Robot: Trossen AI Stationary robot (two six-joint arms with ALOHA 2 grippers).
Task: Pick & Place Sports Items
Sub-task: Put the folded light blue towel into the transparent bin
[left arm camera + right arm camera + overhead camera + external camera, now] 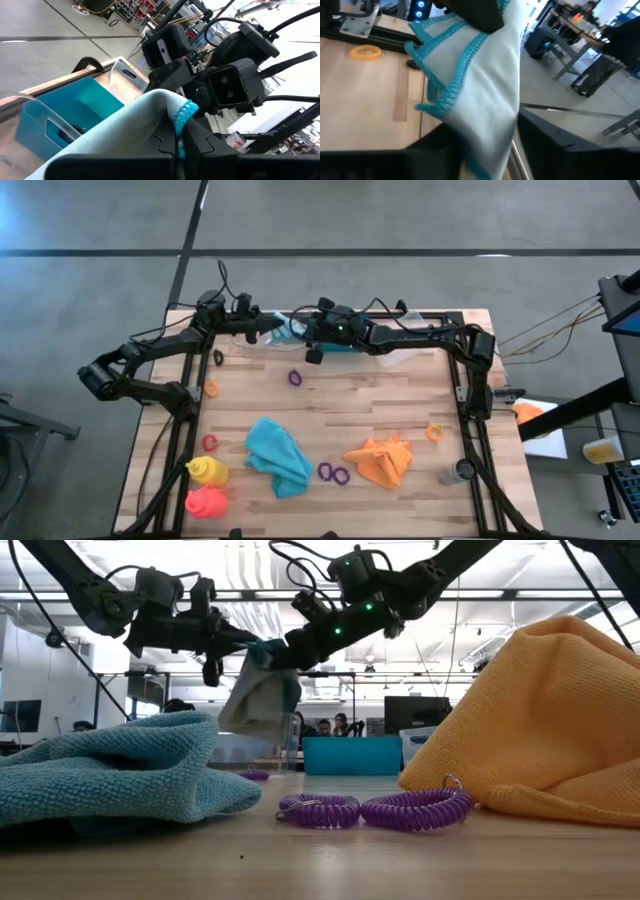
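Pale blue soft cloth with a teal stitched edge (262, 690) hangs in the air at the far side of the wooden table (400, 405), to the left of the teal rectangular plastic bin (351, 754). The left gripper (181, 145) is closed on its upper edge. The right gripper (485, 145) has its fingers around the hanging part, but I cannot tell if they already pinch it.

If both arms pull apart, the cloth may slip out of one grip and drop beside the bin. The bin's inside is mostly hidden, and the cloth covers the right fingertips.
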